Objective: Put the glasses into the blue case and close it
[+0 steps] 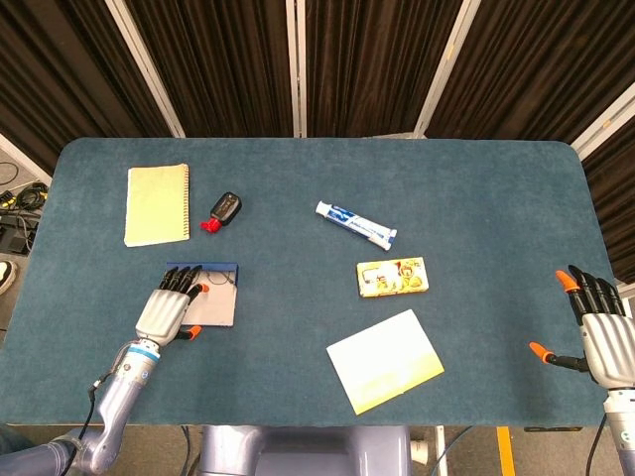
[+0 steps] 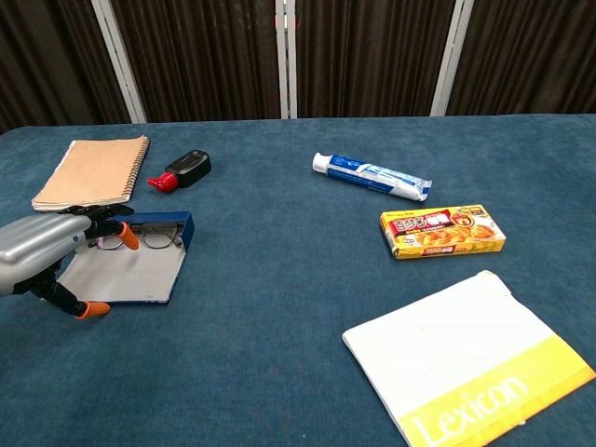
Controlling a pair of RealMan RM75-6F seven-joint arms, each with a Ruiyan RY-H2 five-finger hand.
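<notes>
The blue case (image 1: 226,269) (image 2: 183,229) lies open at the front left of the table, its grey lid (image 2: 126,275) folded flat toward me. The glasses (image 2: 151,239) (image 1: 221,281) lie in the blue tray part. My left hand (image 1: 167,312) (image 2: 39,248) hovers over the case's left end with its fingers stretched out, their tips close to the glasses' left side, and holds nothing. My right hand (image 1: 599,332) is at the table's front right corner, fingers spread and empty, far from the case; the chest view does not show it.
A tan spiral notebook (image 1: 157,204) and a black-and-red small object (image 1: 224,210) lie behind the case. Mid-table are a toothpaste tube (image 1: 355,225) and a yellow curry box (image 1: 392,276). A white-and-yellow Lexicon booklet (image 1: 385,360) lies near the front edge.
</notes>
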